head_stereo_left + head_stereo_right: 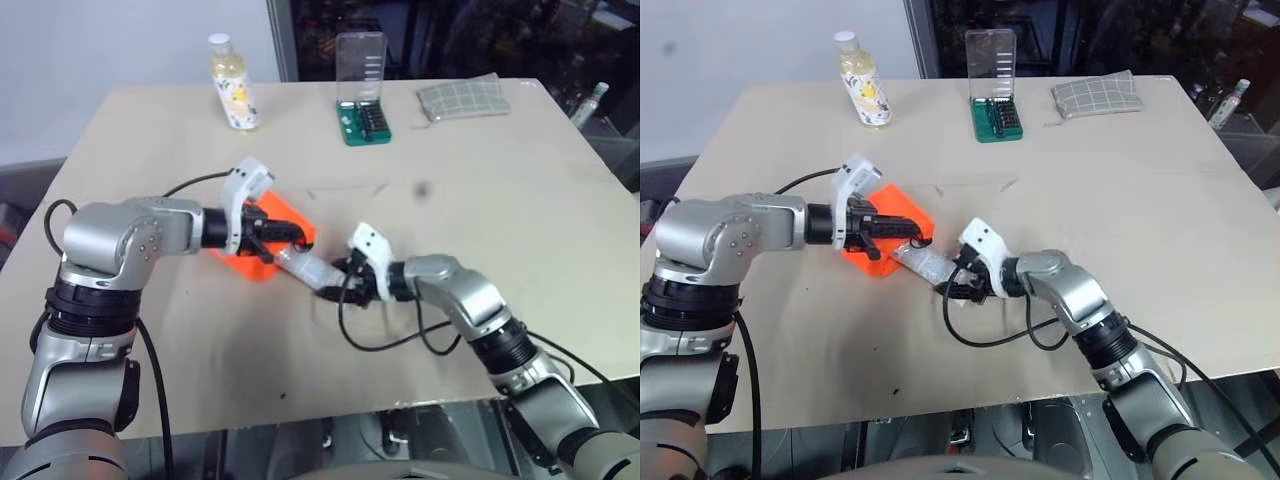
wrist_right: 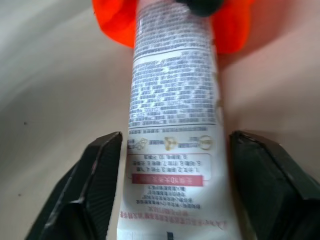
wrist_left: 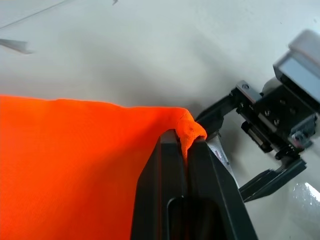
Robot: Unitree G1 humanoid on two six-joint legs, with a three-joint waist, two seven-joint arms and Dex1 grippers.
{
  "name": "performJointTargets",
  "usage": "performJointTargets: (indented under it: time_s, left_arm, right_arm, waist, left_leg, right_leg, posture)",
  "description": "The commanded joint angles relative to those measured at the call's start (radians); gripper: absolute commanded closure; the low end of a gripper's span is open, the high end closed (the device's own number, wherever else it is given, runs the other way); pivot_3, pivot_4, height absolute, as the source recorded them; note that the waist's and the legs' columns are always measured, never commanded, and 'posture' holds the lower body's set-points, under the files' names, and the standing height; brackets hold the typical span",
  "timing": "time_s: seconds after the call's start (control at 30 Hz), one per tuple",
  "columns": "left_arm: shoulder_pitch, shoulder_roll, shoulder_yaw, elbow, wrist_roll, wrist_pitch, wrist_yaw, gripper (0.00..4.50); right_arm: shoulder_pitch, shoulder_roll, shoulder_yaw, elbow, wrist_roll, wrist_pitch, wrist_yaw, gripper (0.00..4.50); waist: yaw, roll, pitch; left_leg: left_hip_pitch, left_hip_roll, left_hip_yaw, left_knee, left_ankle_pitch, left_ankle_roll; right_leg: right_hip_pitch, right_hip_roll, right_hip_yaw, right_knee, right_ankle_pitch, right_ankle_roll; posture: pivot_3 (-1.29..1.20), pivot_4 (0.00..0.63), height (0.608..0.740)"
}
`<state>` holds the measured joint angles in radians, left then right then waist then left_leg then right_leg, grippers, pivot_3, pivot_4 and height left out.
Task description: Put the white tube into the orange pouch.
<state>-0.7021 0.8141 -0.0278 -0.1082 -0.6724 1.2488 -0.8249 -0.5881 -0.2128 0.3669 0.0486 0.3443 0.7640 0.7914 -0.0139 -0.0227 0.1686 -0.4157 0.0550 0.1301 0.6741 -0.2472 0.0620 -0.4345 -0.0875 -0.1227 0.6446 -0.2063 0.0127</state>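
Note:
The orange pouch (image 1: 282, 213) lies left of the table's middle. My left gripper (image 1: 266, 240) is shut on a bunched bit of its rim (image 3: 189, 131). The white tube (image 1: 306, 268) lies slanted on the table, its far end at the pouch mouth (image 2: 117, 25) and its printed body (image 2: 172, 100) running back towards my right arm. My right gripper (image 1: 336, 284) is open, one black finger on each side of the tube's near end, with a gap on both sides. From the left wrist view, the right gripper (image 3: 241, 146) stands just beyond the pinched rim.
At the table's far side stand a yellowish bottle (image 1: 232, 82), a green bit set with a clear lid (image 1: 362, 92) and a grey checked cloth pouch (image 1: 463, 98). Black cables (image 1: 400, 342) loop on the table by my right arm, near the front edge.

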Motion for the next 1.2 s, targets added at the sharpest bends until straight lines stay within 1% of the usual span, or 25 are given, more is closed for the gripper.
performJointTargets:
  time_s: [0.03, 0.17, 0.3, 0.33, 0.37, 0.47, 0.5, 0.57, 0.67, 0.87, 1.07, 1.17, 1.2]
  left_arm:
    - [-0.010, -0.007, 0.043, -0.043, -0.022, 0.013, 0.012, 4.50]
    - [-0.004, -0.014, 0.058, -0.054, -0.031, 0.024, 0.025, 4.50]
    - [0.003, -0.018, 0.068, -0.065, -0.040, 0.030, 0.040, 4.50]
    - [0.004, -0.019, 0.071, -0.066, -0.041, 0.031, 0.044, 4.50]
    - [0.006, -0.021, 0.076, -0.067, -0.044, 0.033, 0.050, 4.50]
    - [0.011, -0.028, 0.090, -0.069, -0.049, 0.038, 0.066, 4.50]
    - [0.011, -0.031, 0.093, -0.068, -0.053, 0.040, 0.070, 4.50]
    - [0.009, -0.036, 0.097, -0.064, -0.057, 0.042, 0.075, 4.50]
    - [-0.001, -0.043, 0.097, -0.056, -0.058, 0.043, 0.077, 4.50]
    - [-0.023, -0.047, 0.075, -0.055, -0.052, 0.027, 0.063, 4.50]
    - [-0.008, -0.026, 0.001, -0.134, -0.034, -0.060, -0.008, 4.50]
    - [0.013, 0.021, -0.049, -0.154, 0.023, -0.187, -0.087, 4.50]
    - [0.015, 0.021, -0.038, -0.154, 0.008, -0.198, -0.108, 4.50]
  right_arm:
    - [-0.029, 0.000, -0.041, 0.035, 0.044, 0.036, 0.049, 1.04]
    - [-0.066, -0.021, -0.020, 0.141, 0.030, 0.046, 0.121, 1.04]
    - [-0.084, -0.017, 0.009, 0.197, -0.011, 0.012, 0.142, 1.04]
    - [-0.082, -0.014, 0.012, 0.194, -0.013, 0.007, 0.147, 1.52]
    - [-0.075, -0.015, 0.023, 0.173, -0.019, -0.002, 0.151, 1.83]
    - [-0.051, -0.021, 0.040, 0.093, -0.020, -0.012, 0.157, 3.16]
    - [-0.046, -0.022, 0.037, 0.075, -0.019, -0.014, 0.157, 3.73]
    - [-0.043, -0.023, 0.027, 0.057, -0.016, -0.007, 0.154, 4.40]
    - [-0.048, -0.015, -0.011, 0.036, 0.008, 0.030, 0.137, 4.46]
    - [-0.055, 0.024, -0.119, -0.050, 0.116, 0.165, 0.082, 4.46]
    - [-0.084, 0.083, -0.190, -0.084, 0.207, 0.259, 0.036, 4.46]
    - [-0.114, 0.101, -0.202, -0.058, 0.230, 0.274, 0.032, 4.46]
    - [-0.123, 0.108, -0.208, -0.042, 0.236, 0.273, 0.034, 4.46]
  waist:
    - [0.000, 0.000, 0.000]
    - [0.000, 0.000, 0.000]
    - [-0.001, 0.000, 0.000]
    - [-0.001, 0.000, 0.000]
    - [-0.001, 0.000, 0.000]
    - [-0.001, 0.000, 0.000]
    - [-0.001, 0.000, 0.000]
    - [-0.003, 0.000, 0.000]
    - [-0.002, 0.000, 0.000]
    - [0.001, 0.000, 0.000]
    - [0.000, 0.000, 0.000]
    - [-0.002, 0.001, 0.000]
    - [-0.002, 0.001, 0.000]
  left_leg:
    - [0.000, 0.000, 0.000, 0.000, 0.000, 0.000]
    - [0.000, 0.000, 0.000, 0.000, 0.000, 0.000]
    - [0.001, 0.000, 0.000, 0.000, 0.000, 0.000]
    - [0.001, 0.000, 0.000, 0.000, 0.000, 0.000]
    - [0.001, 0.000, 0.000, 0.000, 0.000, 0.000]
    - [0.001, 0.000, 0.000, 0.000, 0.000, 0.000]
    - [0.001, 0.000, 0.000, 0.000, 0.000, 0.000]
    - [0.001, 0.000, 0.000, 0.000, 0.000, 0.000]
    - [0.001, 0.000, 0.000, 0.000, 0.000, 0.000]
    - [0.000, 0.000, -0.001, 0.000, 0.000, 0.000]
    - [0.000, 0.000, -0.001, 0.000, 0.000, 0.000]
    - [0.000, 0.000, 0.000, 0.000, 0.000, 0.000]
    - [0.000, 0.000, 0.000, 0.000, 0.000, 0.000]
  right_leg:
    - [0.000, 0.000, 0.000, 0.000, 0.000, 0.000]
    - [0.000, 0.000, 0.000, 0.000, 0.000, 0.000]
    - [0.001, 0.000, 0.000, 0.000, 0.000, 0.000]
    - [0.001, 0.000, 0.000, 0.000, 0.000, 0.000]
    - [0.001, 0.000, 0.000, 0.000, 0.000, 0.000]
    - [0.001, 0.000, 0.000, 0.000, 0.000, 0.000]
    - [0.001, 0.000, 0.001, 0.000, 0.000, 0.000]
    - [0.001, 0.000, 0.001, 0.000, 0.000, 0.000]
    - [0.001, 0.000, 0.000, 0.001, 0.000, 0.000]
    - [0.000, 0.000, 0.000, 0.000, 0.000, 0.000]
    - [0.000, 0.000, 0.000, 0.000, 0.000, 0.000]
    - [0.000, 0.000, 0.000, 0.000, 0.000, 0.000]
    - [0.000, 0.000, 0.000, 0.000, 0.000, 0.000]
  posture:
    - [0.00, 0.150, 0.740]
    - [0.00, 0.150, 0.740]
    - [0.00, 0.150, 0.740]
    - [0.00, 0.150, 0.740]
    - [0.00, 0.150, 0.740]
    - [0.00, 0.150, 0.740]
    - [0.00, 0.150, 0.740]
    - [0.00, 0.150, 0.740]
    - [0.00, 0.150, 0.740]
    - [0.00, 0.150, 0.740]
    - [0.00, 0.150, 0.740]
    - [0.00, 0.150, 0.740]
    - [0.00, 0.150, 0.740]
